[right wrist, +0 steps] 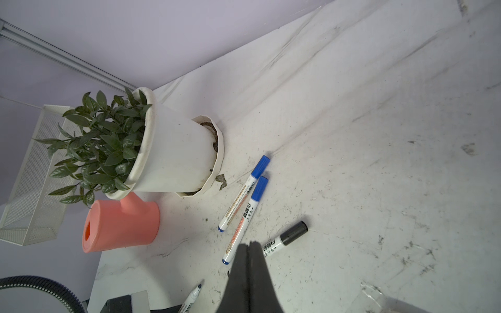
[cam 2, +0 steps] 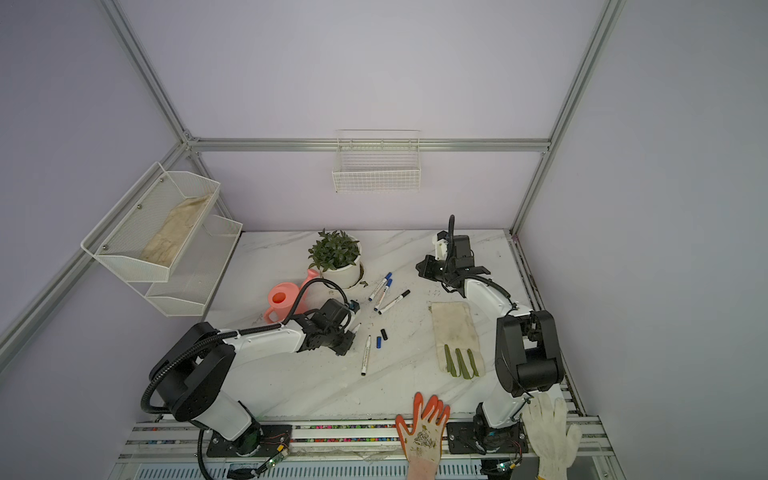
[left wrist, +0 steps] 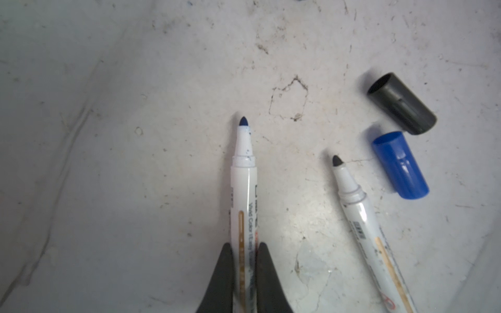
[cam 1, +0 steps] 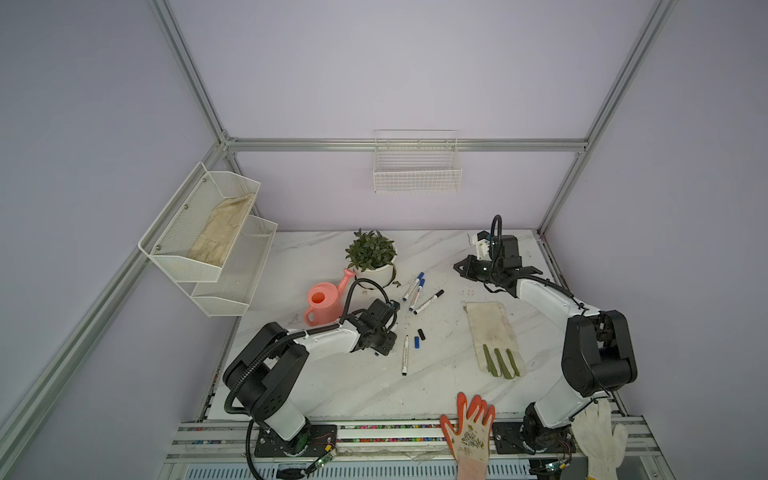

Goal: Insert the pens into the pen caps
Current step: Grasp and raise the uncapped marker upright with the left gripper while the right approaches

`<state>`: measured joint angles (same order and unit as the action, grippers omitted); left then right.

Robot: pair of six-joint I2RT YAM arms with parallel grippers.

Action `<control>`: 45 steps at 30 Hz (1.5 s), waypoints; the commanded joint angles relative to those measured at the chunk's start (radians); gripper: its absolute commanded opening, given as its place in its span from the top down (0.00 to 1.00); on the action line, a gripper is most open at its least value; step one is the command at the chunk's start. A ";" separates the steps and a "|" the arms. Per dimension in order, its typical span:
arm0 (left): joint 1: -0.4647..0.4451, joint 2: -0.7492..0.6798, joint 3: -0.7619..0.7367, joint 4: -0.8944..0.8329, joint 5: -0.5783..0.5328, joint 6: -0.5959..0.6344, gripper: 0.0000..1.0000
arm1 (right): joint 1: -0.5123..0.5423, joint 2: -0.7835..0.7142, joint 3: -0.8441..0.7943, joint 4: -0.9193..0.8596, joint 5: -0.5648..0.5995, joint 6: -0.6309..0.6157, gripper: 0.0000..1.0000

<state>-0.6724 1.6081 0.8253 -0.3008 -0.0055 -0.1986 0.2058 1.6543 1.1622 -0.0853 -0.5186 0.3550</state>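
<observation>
Pen [left wrist: 244, 195], open tabletop [left wrist: 135, 81] beyond its tip

On the table [cam 1: 436, 386] the potted plant [cam 1: 371, 253] stands at the back centre, with the watering can [cam 1: 322, 303] just left of it and in front, and three capped pens [cam 1: 417, 296] lying just to its right. In front of the can the left gripper [left wrist: 244, 248] clamps an uncapped pen [left wrist: 243, 178]; just right of it lies a second uncapped pen [cam 1: 405, 355], with two loose caps [cam 1: 417, 342] close together beside its tip. Farther right a glove [cam 1: 492, 336] lies flat, the right gripper [cam 1: 457, 266] is behind it near the back edge, and two more gloves [cam 1: 469, 432] drape over the front rail.
</observation>
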 commanded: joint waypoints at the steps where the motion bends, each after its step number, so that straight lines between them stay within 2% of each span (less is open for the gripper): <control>1: 0.045 -0.064 0.080 0.123 0.058 -0.052 1.00 | 0.059 -0.051 -0.012 0.031 -0.056 -0.040 1.00; 3: 0.065 -0.108 0.072 0.239 0.067 -0.083 1.00 | 0.131 -0.049 0.006 0.025 -0.087 -0.083 0.95; 6: 0.071 -0.131 0.079 0.360 0.090 -0.101 1.00 | 0.236 -0.027 0.041 0.009 -0.118 -0.137 0.78; 9: 0.071 -0.123 0.117 0.403 0.111 -0.105 1.00 | 0.291 0.000 0.067 0.032 -0.157 -0.137 0.65; 12: 0.071 -0.117 0.130 0.442 0.128 -0.106 1.00 | 0.301 0.008 0.066 0.092 -0.176 -0.091 0.59; 15: 0.071 -0.123 0.116 0.511 0.149 -0.091 1.00 | 0.302 0.026 0.083 0.092 -0.155 -0.071 0.59; 21: 0.070 -0.134 0.105 0.557 0.153 -0.103 1.00 | 0.302 0.057 0.119 0.033 -0.072 -0.094 0.59; 27: 0.068 -0.136 0.099 0.569 0.171 -0.094 1.00 | 0.301 0.078 0.125 0.045 -0.097 -0.082 0.61; 29: 0.066 -0.135 0.098 0.578 0.176 -0.094 1.00 | 0.301 0.086 0.119 0.067 -0.121 -0.065 0.67; 33: 0.066 -0.130 0.092 0.604 0.171 -0.108 1.00 | 0.301 0.090 0.099 0.116 -0.186 -0.037 0.93; 35: 0.065 -0.124 0.089 0.622 0.163 -0.117 1.00 | 0.301 0.082 0.087 0.140 -0.215 -0.025 1.00; 36: 0.066 -0.121 0.089 0.627 0.161 -0.121 0.92 | 0.300 0.076 0.084 0.142 -0.220 -0.027 1.00; 37: 0.065 -0.117 0.088 0.631 0.159 -0.123 0.77 | 0.300 0.073 0.085 0.141 -0.225 -0.030 1.00; 39: 0.065 -0.108 0.093 0.627 0.156 -0.124 0.61 | 0.299 0.065 0.080 0.140 -0.232 -0.030 1.00; 40: 0.065 -0.101 0.098 0.621 0.159 -0.122 0.56 | 0.296 0.061 0.078 0.142 -0.240 -0.030 1.00; 42: 0.066 -0.086 0.111 0.607 0.165 -0.116 0.54 | 0.292 0.055 0.073 0.142 -0.249 -0.029 1.00; 45: 0.065 -0.068 0.125 0.603 0.179 -0.111 0.57 | 0.287 0.045 0.068 0.143 -0.256 -0.026 1.00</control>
<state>-0.6044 1.5257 0.8742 0.2710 0.1528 -0.3138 0.4992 1.7336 1.2411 0.0341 -0.7433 0.3260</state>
